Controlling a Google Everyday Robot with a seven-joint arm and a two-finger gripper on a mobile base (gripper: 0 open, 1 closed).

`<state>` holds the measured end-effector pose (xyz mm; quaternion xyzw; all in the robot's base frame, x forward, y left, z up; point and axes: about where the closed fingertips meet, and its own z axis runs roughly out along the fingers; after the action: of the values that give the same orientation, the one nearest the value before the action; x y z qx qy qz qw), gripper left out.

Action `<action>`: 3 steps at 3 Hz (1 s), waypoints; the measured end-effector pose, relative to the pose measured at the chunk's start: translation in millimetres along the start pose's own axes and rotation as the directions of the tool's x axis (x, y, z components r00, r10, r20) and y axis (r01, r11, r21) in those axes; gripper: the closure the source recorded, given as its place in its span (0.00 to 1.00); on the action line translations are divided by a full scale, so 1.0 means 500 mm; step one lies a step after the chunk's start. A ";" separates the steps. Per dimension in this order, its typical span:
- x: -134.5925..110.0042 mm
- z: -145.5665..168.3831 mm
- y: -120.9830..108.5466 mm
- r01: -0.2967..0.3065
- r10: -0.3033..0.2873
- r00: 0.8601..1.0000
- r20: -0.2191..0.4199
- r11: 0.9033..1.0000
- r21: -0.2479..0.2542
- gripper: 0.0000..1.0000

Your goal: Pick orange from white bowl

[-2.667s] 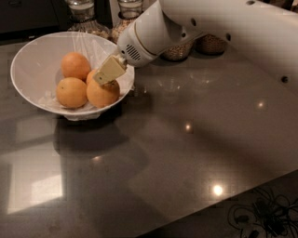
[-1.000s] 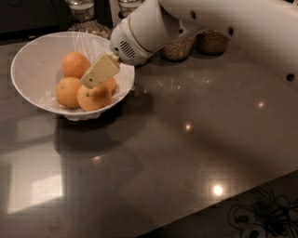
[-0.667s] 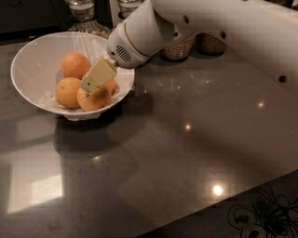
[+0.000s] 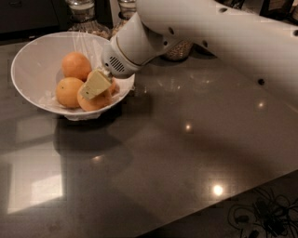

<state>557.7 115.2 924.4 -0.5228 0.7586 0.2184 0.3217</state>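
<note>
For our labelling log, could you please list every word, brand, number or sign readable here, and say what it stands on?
None: no readable text shows anywhere in the view.
The white arm and its hand, which is down in the white bowl at the front orange, carry no lettering.
The glass jars behind the bowl show no legible label.

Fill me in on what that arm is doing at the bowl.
The robot's white arm reaches in from the right, and its gripper is down inside the white bowl on the dark counter, over the front orange. Whether it has hold of it cannot be told. Two more oranges lie to the left. None is out of the bowl yet.
</note>
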 end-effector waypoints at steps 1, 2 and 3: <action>0.009 0.020 0.004 -0.010 0.010 1.000 -0.024 1.000 -0.012 0.38; 0.021 0.037 0.001 -0.026 0.025 0.999 -0.046 0.999 -0.019 0.43; 0.035 0.054 -0.004 -0.053 0.051 0.997 -0.066 0.998 -0.029 0.45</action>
<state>562.1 121.2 892.8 -0.5146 0.7786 0.2213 0.2828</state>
